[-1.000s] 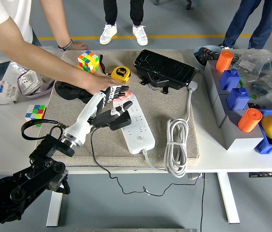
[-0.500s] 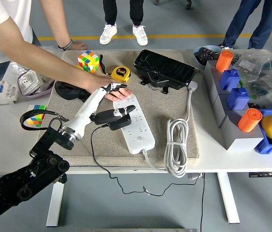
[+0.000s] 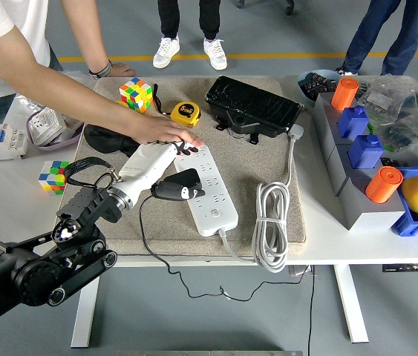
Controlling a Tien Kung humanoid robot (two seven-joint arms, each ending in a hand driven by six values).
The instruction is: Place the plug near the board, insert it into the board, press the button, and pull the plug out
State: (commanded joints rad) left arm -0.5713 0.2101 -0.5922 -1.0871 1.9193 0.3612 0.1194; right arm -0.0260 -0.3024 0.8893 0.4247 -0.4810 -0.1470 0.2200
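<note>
Here a person's hand (image 3: 165,134) (bare) steadies the board (image 3: 207,186) beside the plug (image 3: 180,187).

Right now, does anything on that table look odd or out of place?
Yes: a person's hand rests on the far end of the white power strip, right beside the robot's left hand and the black plug. Nothing looks spilled or broken.

A robotics lab or test workshop is suggested. A white table (image 3: 15,222) is set on a grey painted floor (image 3: 268,30) marked with a yellow line (image 3: 268,55). Grey storage boxes (image 3: 357,194) with blue bins (image 3: 416,222), bagged parts (image 3: 402,100), a tape measure (image 3: 186,113) and puzzle cubes (image 3: 136,94) are laid out, with people standing around.
</note>
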